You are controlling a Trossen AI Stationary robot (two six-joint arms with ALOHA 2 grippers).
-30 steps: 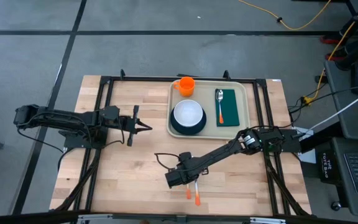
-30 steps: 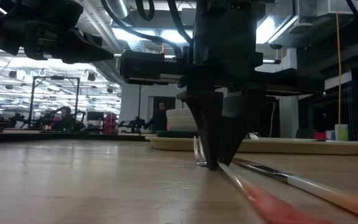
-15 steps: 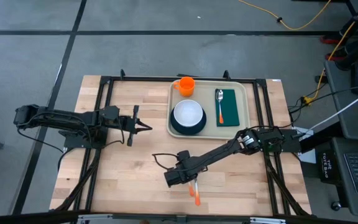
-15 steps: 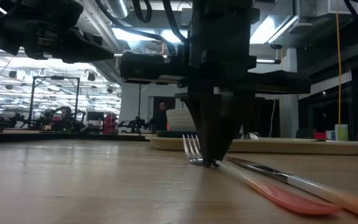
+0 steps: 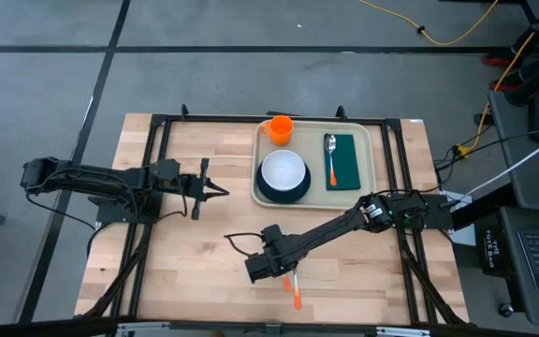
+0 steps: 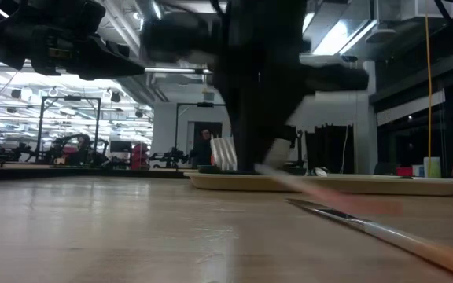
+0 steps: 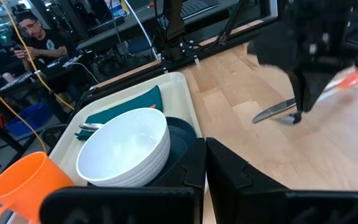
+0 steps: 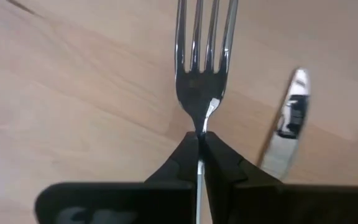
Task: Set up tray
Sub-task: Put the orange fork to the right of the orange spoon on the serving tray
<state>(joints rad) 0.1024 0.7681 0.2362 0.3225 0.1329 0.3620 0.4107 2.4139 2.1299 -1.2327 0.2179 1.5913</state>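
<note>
My right gripper (image 5: 266, 267) stands over the near middle of the table, shut on a fork (image 8: 199, 74) with an orange handle. The fork's tines (image 6: 222, 153) show in the low view, lifted. A knife (image 8: 288, 118) with an orange handle (image 5: 295, 298) lies flat on the wood beside it. The beige tray (image 5: 374, 159) lies at the far side; it holds an orange cup (image 5: 280, 128), a white bowl (image 5: 283, 171) on a teal plate (image 5: 279, 197), and a spoon (image 5: 330, 154) on a green napkin (image 5: 346, 164). My left gripper (image 5: 223, 193) is shut and empty, left of the tray. My right gripper pinches the fork's narrow neck (image 8: 199, 124), just behind the tines, between its two fingers. The fingers come from above, pointing down, and lie across the fork. The fork is lifted off the wood and tilted, tines up, its handle (image 6: 344, 196) slanting lower toward the near side.
Black frame rails (image 5: 157, 187) run along the table's left and right sides. Bare wood (image 5: 204, 253) lies between the near edge and the tray. People and equipment show in the room beyond the table.
My right gripper has gone up with the fork. The tines rose first while the handle still lay on the wood; now the whole fork is off the table and tilted. The knife has stayed where it was.
</note>
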